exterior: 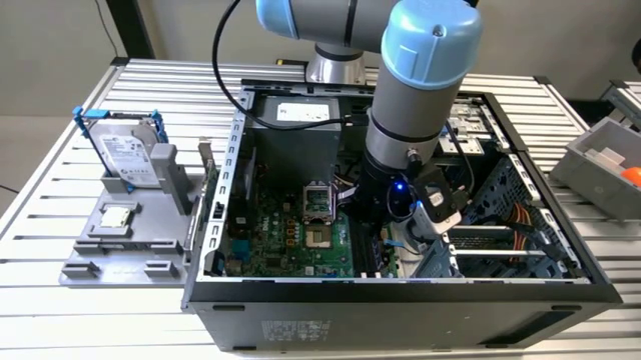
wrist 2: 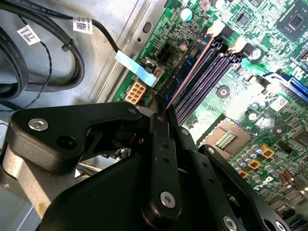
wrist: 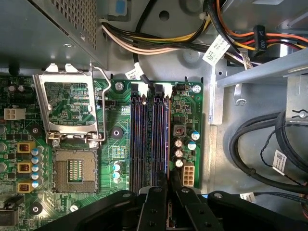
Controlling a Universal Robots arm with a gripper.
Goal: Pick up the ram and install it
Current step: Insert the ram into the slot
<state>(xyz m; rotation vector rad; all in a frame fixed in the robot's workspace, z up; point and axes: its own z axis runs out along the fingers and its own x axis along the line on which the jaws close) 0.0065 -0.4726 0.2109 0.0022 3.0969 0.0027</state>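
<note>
The ram (wrist: 167, 139) shows edge-on as a thin strip, standing along the outermost of the long black memory slots (wrist: 144, 139), next to a row of small capacitors. In the second wrist view the ram (wrist 2: 190, 72) runs from the fingertips toward the white slot latches (wrist 2: 219, 27). My gripper (wrist: 168, 179) is shut on the near end of the ram, and in the second wrist view the gripper (wrist 2: 161, 114) pinches that thin edge. Whether the stick is pressed home I cannot tell. In the exterior view the gripper (exterior: 386, 225) is low inside the open computer case, over the green motherboard (exterior: 281, 232).
The CPU socket (wrist: 72, 168) with its raised metal frame lies beside the slots. Cable bundles (wrist: 260, 154) and the drive cage wall crowd the other side. Outside the case stand a hard drive in a blue frame (exterior: 125, 154), a grey fixture (exterior: 130, 232) and a grey bin (exterior: 601, 165).
</note>
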